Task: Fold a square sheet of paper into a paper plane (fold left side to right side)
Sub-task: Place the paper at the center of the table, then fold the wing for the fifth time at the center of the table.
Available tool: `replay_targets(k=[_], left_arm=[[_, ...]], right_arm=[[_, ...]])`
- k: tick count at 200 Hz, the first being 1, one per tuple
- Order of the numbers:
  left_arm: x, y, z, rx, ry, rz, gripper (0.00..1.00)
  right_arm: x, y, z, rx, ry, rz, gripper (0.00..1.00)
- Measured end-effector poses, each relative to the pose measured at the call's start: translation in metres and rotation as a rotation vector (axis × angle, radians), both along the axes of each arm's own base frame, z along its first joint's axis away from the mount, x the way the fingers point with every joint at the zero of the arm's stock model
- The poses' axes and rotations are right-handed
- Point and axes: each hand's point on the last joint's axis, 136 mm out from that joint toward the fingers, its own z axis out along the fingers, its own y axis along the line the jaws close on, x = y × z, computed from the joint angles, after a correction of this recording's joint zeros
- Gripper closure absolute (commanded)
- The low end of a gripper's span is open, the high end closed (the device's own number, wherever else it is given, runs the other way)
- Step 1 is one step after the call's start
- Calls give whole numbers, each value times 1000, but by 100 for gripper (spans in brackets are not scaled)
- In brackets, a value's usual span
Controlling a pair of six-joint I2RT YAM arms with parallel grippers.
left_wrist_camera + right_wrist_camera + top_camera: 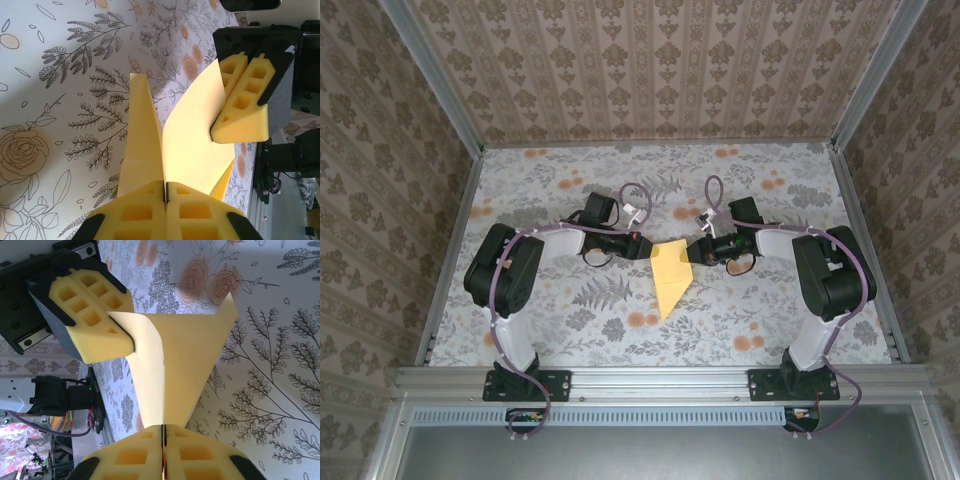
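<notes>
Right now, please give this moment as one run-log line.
left gripper: shut on pale-yellow creased paper sheet | right gripper: shut on same sheet | sheet: bowed between them

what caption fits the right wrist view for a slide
pale-yellow paper sheet pinched by both arms' shut jaws over the floral table

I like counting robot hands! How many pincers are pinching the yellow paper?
2. The left pincer grips the thin pale-yellow folded paper sheet at its left edge; the right pincer grips its right edge. No more seem hidden.
</notes>
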Motion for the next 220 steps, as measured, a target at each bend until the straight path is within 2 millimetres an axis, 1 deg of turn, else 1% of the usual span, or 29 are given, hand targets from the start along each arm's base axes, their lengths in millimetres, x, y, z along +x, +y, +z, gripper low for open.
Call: replay_targets(k=[6, 15, 30, 36, 39, 49, 65, 77, 89, 97, 105, 110, 121, 130, 142, 155, 161, 174, 187, 203, 220], left_arm=[[0, 0, 0, 2, 1, 1, 93], [0, 1, -1, 3, -2, 0, 79], [1, 3, -2, 14, -3, 6, 67], [3, 6, -3, 23, -4, 15, 56], [4, 7, -1, 24, -18, 14, 52], [6, 11, 1, 44, -23, 36, 45], [10, 19, 16, 69, -72, 67, 40], [9, 24, 34, 87, -134, 94, 38], [4, 26, 56, 114, -212, 111, 36], [-4, 25, 70, 132, -270, 112, 34], [-18, 19, 82, 151, -323, 96, 34], [-25, 15, 85, 165, -345, 87, 33], [-49, 2, 89, 195, -383, 43, 32], [-67, -7, 85, 231, -402, 7, 31], [-90, -18, 73, 296, -420, -44, 29], [-107, -25, 56, 371, -429, -84, 27], [-111, -27, 48, 406, -431, -95, 26], [-115, -30, 30, 484, -434, -107, 24], [-112, -33, 15, 553, -438, -106, 23], [-105, -38, 3, 617, -450, -94, 22], [-98, -41, -5, 669, -468, -73, 23]], right_arm=[[0, -1, 0, -3, 0, -2, 99], [0, -1, -1, -7, 4, -6, 100], [1, -2, -2, -18, 10, -17, 100], [2, -4, -3, -25, 14, -26, 100], [3, -4, -3, -26, 16, -29, 100], [4, -5, -3, -33, 28, -43, 100], [6, -7, -5, -50, 47, -69, 100], [7, -8, -6, -69, 68, -92, 100], [8, -10, -8, -89, 94, -113, 100], [10, -10, -7, -104, 109, -128, 100], [13, -10, -6, -117, 120, -142, 100], [16, -10, -5, -127, 129, -153, 100], [21, -11, -2, -143, 144, -177, 100], [25, -11, 1, -153, 156, -195, 100], [32, -11, 5, -165, 172, -218, 100], [39, -11, 5, -176, 192, -236, 100], [42, -11, 4, -181, 204, -243, 100], [45, -10, 1, -193, 228, -251, 100], [46, -10, -5, -207, 255, -258, 100], [45, -9, -11, -221, 283, -261, 100], [42, -8, -15, -231, 305, -262, 100]])
